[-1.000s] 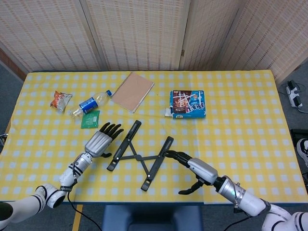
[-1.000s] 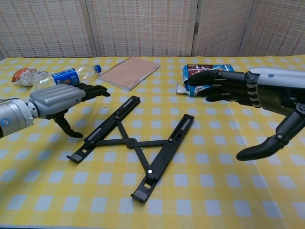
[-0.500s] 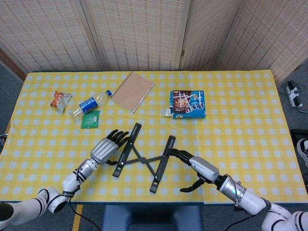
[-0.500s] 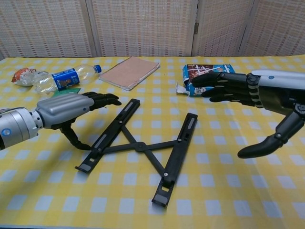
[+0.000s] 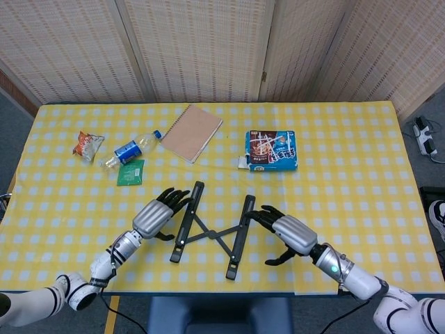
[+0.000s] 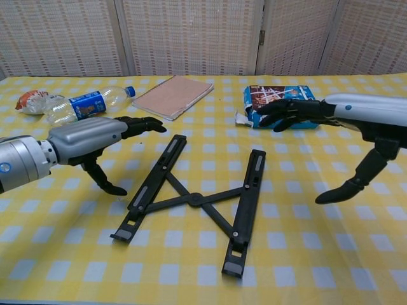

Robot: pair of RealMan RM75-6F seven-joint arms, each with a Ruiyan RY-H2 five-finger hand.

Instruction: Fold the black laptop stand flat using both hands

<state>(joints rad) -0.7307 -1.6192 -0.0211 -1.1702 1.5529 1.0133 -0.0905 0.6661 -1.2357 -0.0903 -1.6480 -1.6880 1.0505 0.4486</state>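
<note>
At the far left of the yellow checked table lie a crumpled snack packet, a plastic bottle on its side and a small green sachet; the bottle seems nearly empty, though its level is hard to read. The left hand holds nothing, its fingers spread wide, their tips at the outer edge of the black laptop stand, whether touching or just short I cannot tell. The stand lies near the front edge of the table, between the 2 hands, its 2 long bars almost parallel and joined by crossed links, still spread wide, the fold hardly begun. Beyond it is a tan spiral notebook. The right hand is likewise open and holding nothing, fingers extended toward the right bar, thumb hanging low. Behind it sits a blue snack box, its left end torn open. The likely trouble: if 1 hand pushes harder than the other, the whole stand would slide or twist across the cloth instead of closing, and it is close enough to the front edge to be shoved off. Fingertips could also ride over the low bars, or get caught between them as the gap shuts.
</note>
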